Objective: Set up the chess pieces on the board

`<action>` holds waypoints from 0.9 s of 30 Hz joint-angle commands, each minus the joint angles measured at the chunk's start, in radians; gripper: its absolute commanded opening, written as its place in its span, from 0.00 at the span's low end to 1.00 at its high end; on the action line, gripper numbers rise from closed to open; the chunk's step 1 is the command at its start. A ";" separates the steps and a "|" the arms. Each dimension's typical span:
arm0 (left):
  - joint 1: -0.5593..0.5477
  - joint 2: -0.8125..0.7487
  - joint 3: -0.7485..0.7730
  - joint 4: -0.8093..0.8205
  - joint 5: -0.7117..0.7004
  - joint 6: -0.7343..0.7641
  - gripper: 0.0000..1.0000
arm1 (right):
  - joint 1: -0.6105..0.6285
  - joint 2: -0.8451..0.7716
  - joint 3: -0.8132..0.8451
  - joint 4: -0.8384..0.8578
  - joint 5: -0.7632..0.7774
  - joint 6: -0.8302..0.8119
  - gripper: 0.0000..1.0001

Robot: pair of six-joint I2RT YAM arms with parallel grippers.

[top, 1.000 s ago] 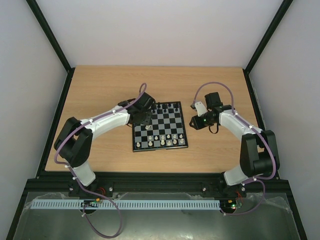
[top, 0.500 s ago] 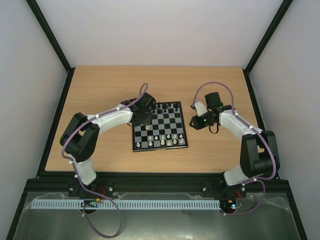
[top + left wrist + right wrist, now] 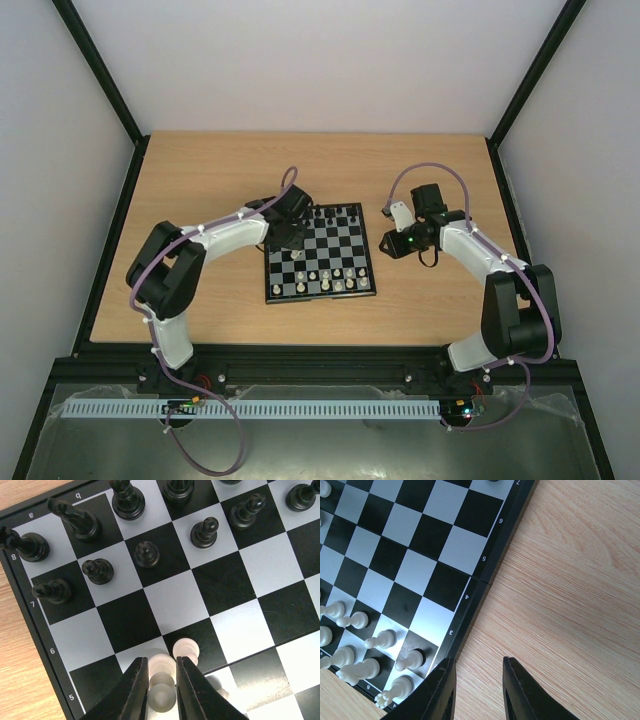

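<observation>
Left wrist view: the left claw (image 3: 162, 661) is clamped on a cream-white pawn (image 3: 162, 694). Another white piece (image 3: 186, 650) stands just past its fingertips, with black pieces (image 3: 145, 553) farther ahead on the board (image 3: 235, 625). The right claw (image 3: 479, 663) hangs parted and empty over the table (image 3: 570, 605), beside the board's edge.

Board (image 3: 34, 602) border: nos. 3–8, ltrs a, b

Wooden table (image 3: 200, 180) w/ black frame rail (image 3: 320, 355), white walls (image 3: 320, 60), slotted strip (image 3: 260, 409) at near edge.
</observation>
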 commanded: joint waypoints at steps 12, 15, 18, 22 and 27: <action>0.006 -0.125 0.043 -0.066 -0.016 0.031 0.07 | -0.003 -0.024 -0.007 -0.030 -0.012 -0.008 0.28; -0.007 -0.196 0.023 -0.056 0.048 0.064 0.07 | -0.004 -0.024 -0.008 -0.030 -0.010 -0.009 0.28; -0.056 -0.256 -0.006 -0.048 0.117 0.116 0.08 | -0.004 -0.022 -0.008 -0.030 -0.008 -0.008 0.28; -0.121 -0.299 -0.038 -0.071 0.159 0.164 0.08 | -0.003 -0.021 -0.008 -0.030 -0.005 -0.009 0.28; -0.192 -0.334 -0.103 -0.072 0.196 0.177 0.08 | -0.005 -0.018 -0.009 -0.029 -0.003 -0.009 0.28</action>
